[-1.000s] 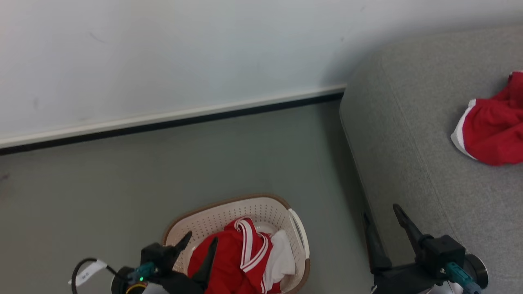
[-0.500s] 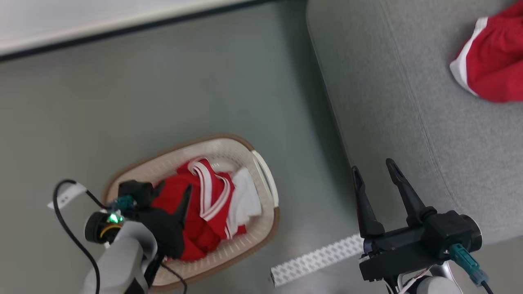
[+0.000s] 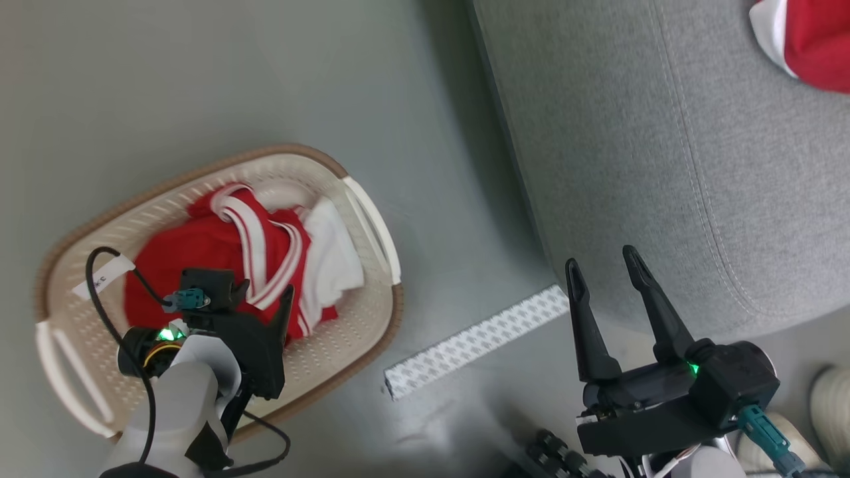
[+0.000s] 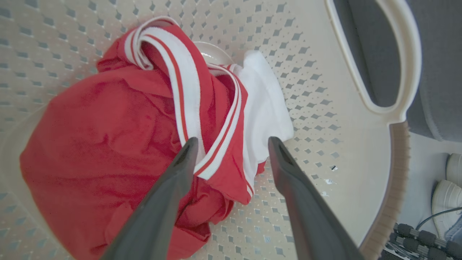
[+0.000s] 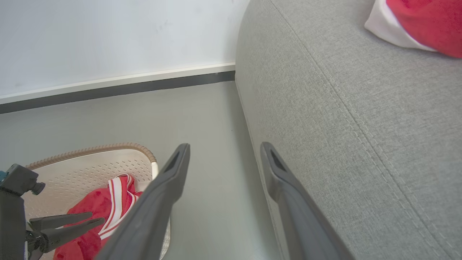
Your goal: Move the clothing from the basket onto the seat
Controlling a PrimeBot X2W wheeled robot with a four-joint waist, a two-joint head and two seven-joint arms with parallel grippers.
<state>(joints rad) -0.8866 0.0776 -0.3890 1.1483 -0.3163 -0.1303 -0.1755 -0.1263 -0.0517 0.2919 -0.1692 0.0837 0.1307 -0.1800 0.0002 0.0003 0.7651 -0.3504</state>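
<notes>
The view has tipped down, and the left gripper (image 4: 232, 141), wide open and empty, hangs right over the soft red-and-white clothing (image 4: 108, 137) in the cream holey plastic basket (image 3: 345, 332), nearer than the open, empty right gripper (image 3: 599, 262).

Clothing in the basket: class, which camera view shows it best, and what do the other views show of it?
The left wrist view: the clothing lies close and nearly whole, its striped bands and white panel clear. The head view shows it smaller, partly behind the left gripper. The right wrist view catches a small part.
</notes>
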